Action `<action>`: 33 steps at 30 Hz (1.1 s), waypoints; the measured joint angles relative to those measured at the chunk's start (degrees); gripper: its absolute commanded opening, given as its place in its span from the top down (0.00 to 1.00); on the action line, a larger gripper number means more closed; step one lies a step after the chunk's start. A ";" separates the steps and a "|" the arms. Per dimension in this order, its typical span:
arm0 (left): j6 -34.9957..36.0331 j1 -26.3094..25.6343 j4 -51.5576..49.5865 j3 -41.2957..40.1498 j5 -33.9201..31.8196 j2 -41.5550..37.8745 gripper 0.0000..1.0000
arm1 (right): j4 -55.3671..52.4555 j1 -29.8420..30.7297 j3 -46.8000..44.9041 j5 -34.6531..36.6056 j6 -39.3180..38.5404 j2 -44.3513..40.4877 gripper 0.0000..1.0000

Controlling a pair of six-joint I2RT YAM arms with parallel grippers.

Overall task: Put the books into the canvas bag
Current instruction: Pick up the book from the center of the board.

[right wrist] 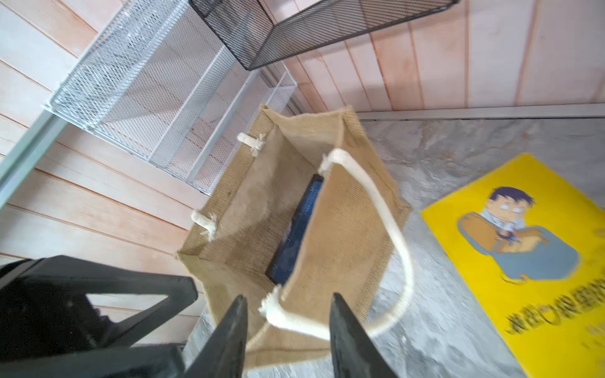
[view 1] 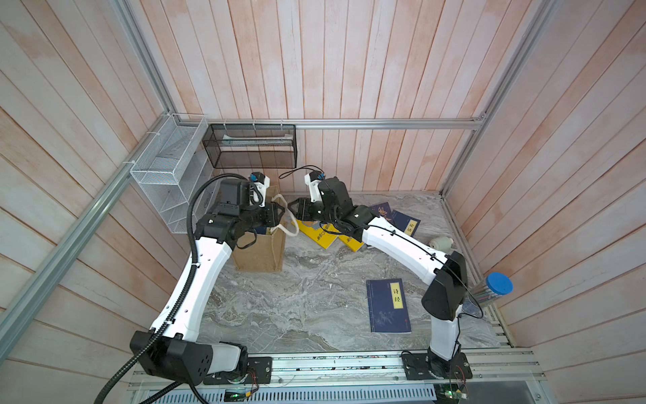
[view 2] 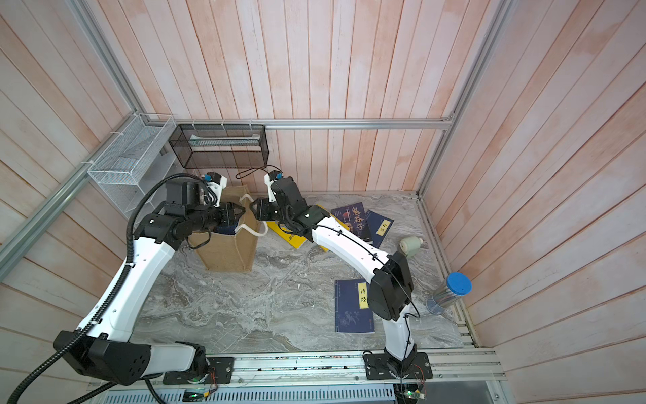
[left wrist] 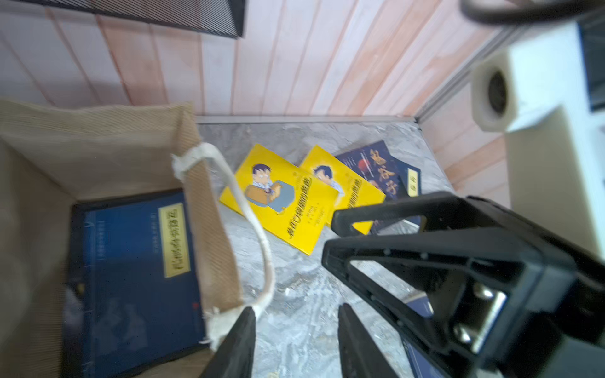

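The canvas bag [view 1: 260, 253] [view 2: 227, 252] stands open at the back left, with a navy book [left wrist: 131, 261] [right wrist: 299, 225] inside it. My left gripper [view 1: 280, 212] [left wrist: 296, 315] hovers open at the bag's right rim, one finger beside the white rope handle [left wrist: 258, 235]. My right gripper [view 1: 292, 206] [right wrist: 288, 306] faces it, open, with nothing between its fingers. Two yellow cartoon books [view 1: 316, 235] [view 1: 350, 241] lie beside the bag. Two navy books [view 2: 356, 218] [view 2: 380, 227] lie to the right of them. Another navy book [view 1: 388, 306] lies at the front right.
A white mesh basket [view 1: 167, 171] and a black mesh basket [view 1: 251, 147] hang on the back-left walls. A cream roll [view 1: 442, 243] and a clear jar with a blue lid [view 1: 494, 290] sit along the right edge.
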 measured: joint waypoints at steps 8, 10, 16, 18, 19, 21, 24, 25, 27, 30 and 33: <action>-10.60 -16.65 10.60 -15.98 -2.25 -3.06 0.56 | 4.17 -8.50 -34.51 3.67 2.58 -22.16 0.52; -13.29 -20.04 13.03 -19.21 -3.02 -2.89 0.56 | 3.89 -11.06 -40.94 4.55 2.95 -26.95 0.51; -21.27 -30.40 22.82 -25.70 -4.26 1.73 0.56 | 0.76 -21.62 -58.01 5.16 3.85 -38.58 0.51; -23.47 -33.14 25.59 -26.45 -4.31 4.94 0.56 | -1.29 -24.41 -62.12 5.46 3.93 -40.54 0.51; -24.48 -34.36 26.97 -26.62 -4.33 6.67 0.56 | -2.64 -25.57 -64.11 5.57 3.98 -41.53 0.51; -26.14 -36.15 29.09 -26.69 -4.22 9.51 0.56 | -4.90 -27.28 -67.04 5.64 4.02 -43.15 0.49; -28.61 -38.18 32.48 -26.80 -3.89 12.87 0.56 | -8.28 -29.33 -70.47 6.23 4.11 -45.57 0.45; -29.31 -38.71 33.55 -26.80 -3.69 13.73 0.56 | -9.09 -29.81 -71.45 6.64 4.20 -46.25 0.44; -30.56 -39.54 35.39 -26.88 -3.28 15.04 0.56 | -10.23 -30.51 -73.44 7.26 4.37 -47.30 0.43; -32.35 -40.33 37.55 -27.10 -2.84 16.68 0.56 | -10.73 -31.17 -77.20 7.17 5.11 -48.28 0.43; -33.73 -40.39 39.08 -28.26 -2.58 17.53 0.56 | -10.69 -31.23 -79.56 5.84 5.84 -48.28 0.45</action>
